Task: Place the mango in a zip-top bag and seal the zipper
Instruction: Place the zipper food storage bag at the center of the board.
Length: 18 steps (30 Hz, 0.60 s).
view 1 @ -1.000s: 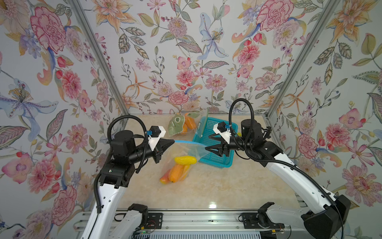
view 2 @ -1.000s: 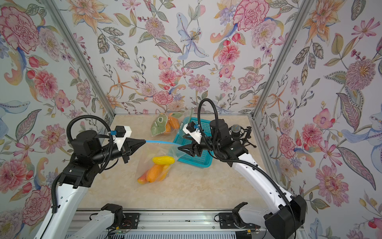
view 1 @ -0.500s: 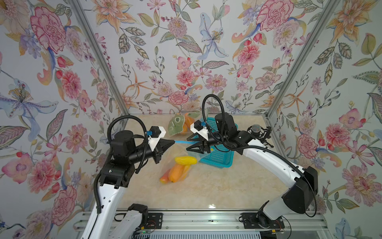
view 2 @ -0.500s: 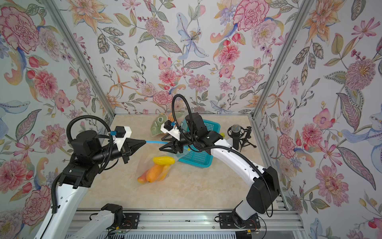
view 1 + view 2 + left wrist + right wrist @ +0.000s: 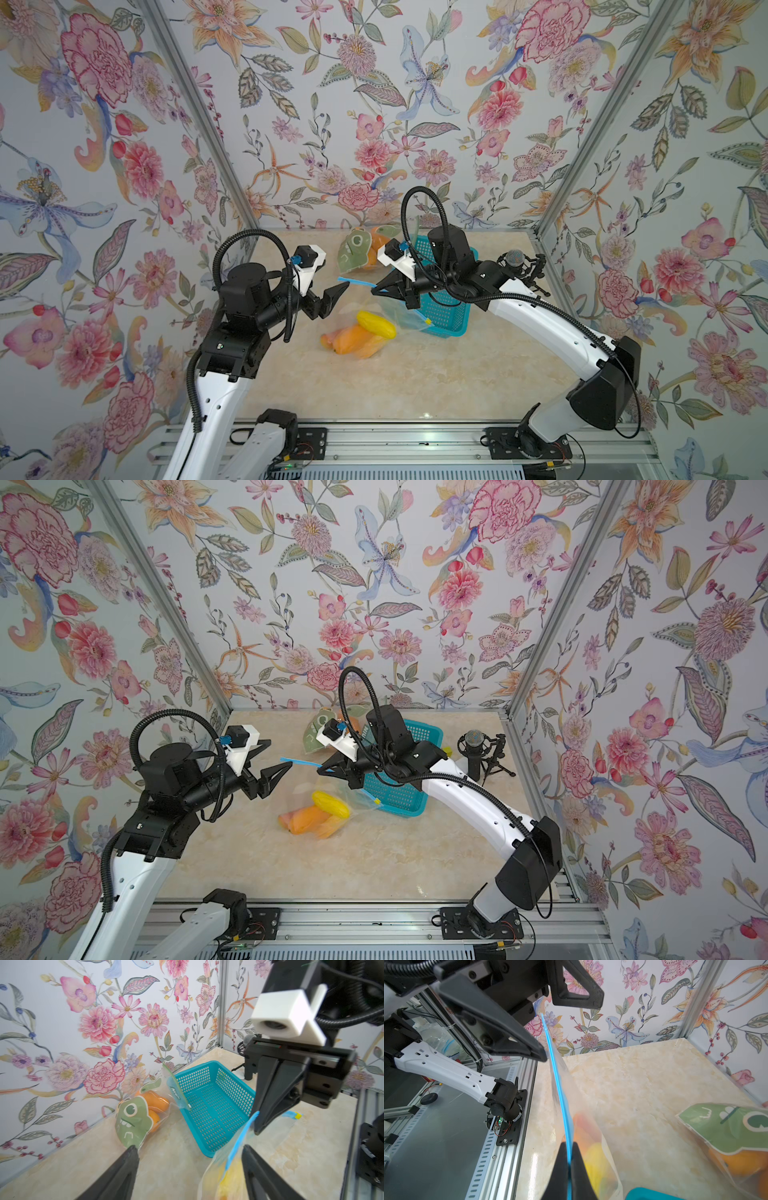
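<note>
A clear zip-top bag [image 5: 368,332] hangs down to the tabletop with a yellow mango [image 5: 376,324] and orange fruit [image 5: 349,340] inside. Its blue zipper strip [image 5: 353,281] is stretched level above them. My right gripper [image 5: 375,286] is shut on that strip, which runs straight between the pads in the right wrist view [image 5: 568,1144]. The left gripper [image 5: 280,752] is open at the strip's free end and touches nothing. In the left wrist view the zipper [image 5: 241,1136] rises beside one of its fingers [image 5: 249,1155].
A teal basket [image 5: 446,309] stands behind the right gripper. A green monster-print bag of oranges [image 5: 356,253] lies by the back wall. A microphone on a small tripod [image 5: 515,259] stands at the back right. Flowered walls close in three sides.
The right gripper travelled left along the zipper and closed on it. The left gripper, which was shut on the zipper's end, has opened and let go.
</note>
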Tool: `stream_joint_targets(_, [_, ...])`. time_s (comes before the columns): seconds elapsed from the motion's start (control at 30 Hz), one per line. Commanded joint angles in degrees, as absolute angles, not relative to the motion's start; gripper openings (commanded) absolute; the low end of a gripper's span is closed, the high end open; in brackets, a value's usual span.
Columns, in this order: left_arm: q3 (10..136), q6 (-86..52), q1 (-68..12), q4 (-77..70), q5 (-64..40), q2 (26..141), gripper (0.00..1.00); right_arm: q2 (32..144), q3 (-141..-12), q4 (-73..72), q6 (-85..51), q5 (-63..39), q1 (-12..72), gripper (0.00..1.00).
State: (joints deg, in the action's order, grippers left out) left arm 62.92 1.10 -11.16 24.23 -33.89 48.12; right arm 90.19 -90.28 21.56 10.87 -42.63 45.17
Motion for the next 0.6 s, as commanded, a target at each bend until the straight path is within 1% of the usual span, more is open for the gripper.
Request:
stream_joint_targets(0.0, [65.0, -2.8, -11.3, 21.5, -19.0, 45.8, 0.99, 93.9, -99.5, 22.4, 2.8, -38.5, 46.9, 0.00])
stream_joint_targets(0.17, [65.6, -6.4, -11.2, 20.5, -7.5, 42.9, 0.99, 104.7, -116.1, 24.4, -9.4, -34.2, 49.0, 0.00])
stream_joint_targets(0.2, [65.8, -7.2, -11.2, 20.8, -4.4, 42.5, 0.99, 107.3, -119.9, 24.4, -12.4, -33.9, 49.3, 0.00])
stream_joint_targets(0.27, [66.6, -7.3, -11.2, 21.5, -1.9, 42.1, 0.99, 113.3, -127.6, 24.4, -18.9, -34.5, 49.5, 0.00])
stream_joint_targets(0.4, [68.0, -7.5, -11.2, 21.8, -1.0, 41.7, 0.99, 127.8, -148.4, 21.7, -32.7, -39.1, 50.6, 0.00])
stream_joint_targets(0.47, [68.3, -8.0, -11.2, 21.9, -1.3, 41.9, 0.99, 134.2, -157.0, 19.2, -39.6, -38.6, 51.0, 0.00])
stream_joint_targets(0.5, [68.5, -8.1, -11.2, 21.9, -1.6, 42.0, 0.99, 136.8, -159.9, 18.2, -43.1, -37.5, 50.8, 0.00])
stream_joint_targets(0.57, [68.6, -8.5, -11.2, 22.2, -2.2, 42.2, 0.99, 139.2, -160.7, 17.8, -49.8, -34.4, 49.6, 0.00])
